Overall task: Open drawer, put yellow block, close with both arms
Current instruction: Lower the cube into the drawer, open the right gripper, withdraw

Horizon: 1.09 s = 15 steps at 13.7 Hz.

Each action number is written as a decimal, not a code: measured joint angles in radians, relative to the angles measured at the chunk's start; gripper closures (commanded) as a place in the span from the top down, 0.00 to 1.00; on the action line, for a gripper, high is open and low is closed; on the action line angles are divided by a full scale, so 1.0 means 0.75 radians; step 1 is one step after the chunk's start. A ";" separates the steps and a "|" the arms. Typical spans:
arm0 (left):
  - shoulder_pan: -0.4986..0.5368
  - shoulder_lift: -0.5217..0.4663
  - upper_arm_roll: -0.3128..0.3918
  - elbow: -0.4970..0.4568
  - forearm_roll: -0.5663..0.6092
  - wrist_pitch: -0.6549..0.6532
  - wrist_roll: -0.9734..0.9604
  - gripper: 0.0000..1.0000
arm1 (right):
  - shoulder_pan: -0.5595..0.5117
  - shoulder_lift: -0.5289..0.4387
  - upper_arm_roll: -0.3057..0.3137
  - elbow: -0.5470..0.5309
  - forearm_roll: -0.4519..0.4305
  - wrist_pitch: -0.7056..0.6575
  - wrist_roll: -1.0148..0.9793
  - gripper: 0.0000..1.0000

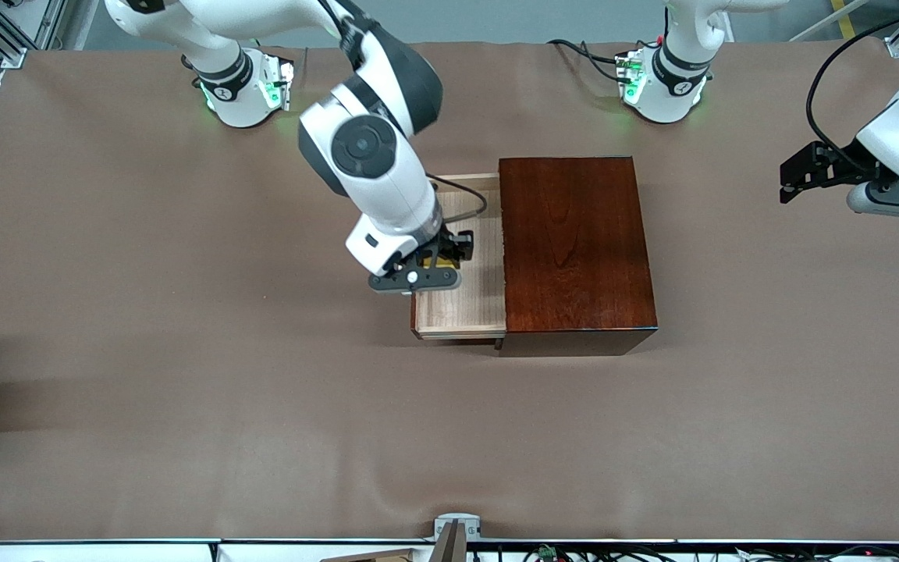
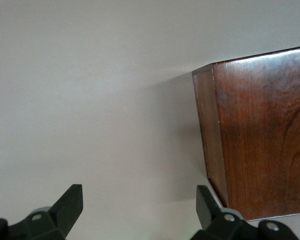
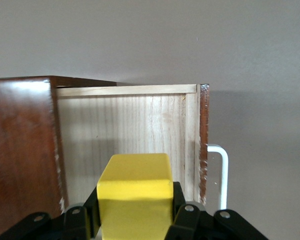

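While the drawer (image 1: 461, 300) stands pulled out of the dark wooden box (image 1: 574, 246) toward the right arm's end of the table, the right gripper (image 1: 435, 264) hangs over its light-wood tray, fingers clamped on the yellow block (image 3: 135, 192).

Item, block: held between the fingers, above the tray floor, not yet set down; in the front view only a sliver of yellow shows under the wrist.

Item, left gripper (image 2: 139, 207): fingers apart, empty, waiting over bare table (image 1: 184, 406) at the left arm's end, well apart from the box.

Item, handle (image 3: 221, 172): white bar on the drawer's dark front panel, outside the tray.

Risks, as judged: the block sits near the front panel's edge, so a release here could catch the rim and tip the block out onto the table; a release from height could bounce it on the bare wood. Descending fingers could scrape the tray wall and shove the drawer.

Room: the tray is open and unoccupied, widest toward the box mouth. Table around the box offers free approach for both arms at closing.
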 measured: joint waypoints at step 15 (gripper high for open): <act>0.002 0.055 0.007 0.013 0.000 0.001 0.000 1.00 | 0.032 0.179 -0.014 0.002 0.060 0.228 0.019 1.00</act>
